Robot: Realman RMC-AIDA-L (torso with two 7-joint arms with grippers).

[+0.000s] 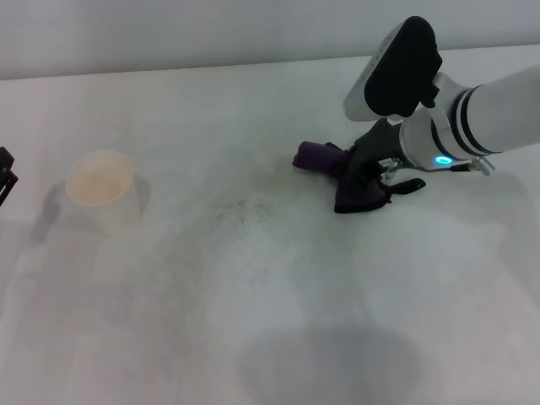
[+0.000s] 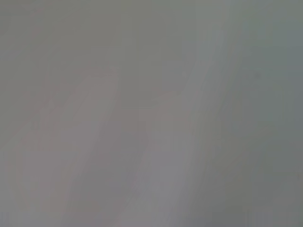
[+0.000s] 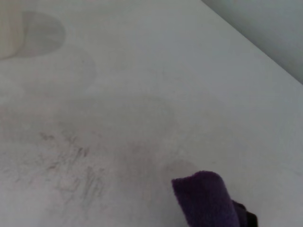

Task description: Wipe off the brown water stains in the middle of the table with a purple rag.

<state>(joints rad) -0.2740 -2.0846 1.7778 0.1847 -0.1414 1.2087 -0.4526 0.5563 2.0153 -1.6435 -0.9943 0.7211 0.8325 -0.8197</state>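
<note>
The right end effector [image 1: 371,173] pinches the purple rag [image 1: 337,173], resting on the worktop [image 1: 253,337] well right of the paper cup [image 1: 101,190]. Only small brown flecks and grey speckles [image 1: 245,211] remain, so wiping looks mostly done.

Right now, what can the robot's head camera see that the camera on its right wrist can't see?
Only the head view shows the right gripper closed on the dark purple soft rag, the whole white paper cup, and the left gripper at the table's left edge. Only the right wrist view shows the thin grey scratch-like marks up close. Both show the rag and the matte white table. Faint brown flecks are visible in the right wrist view.
</note>
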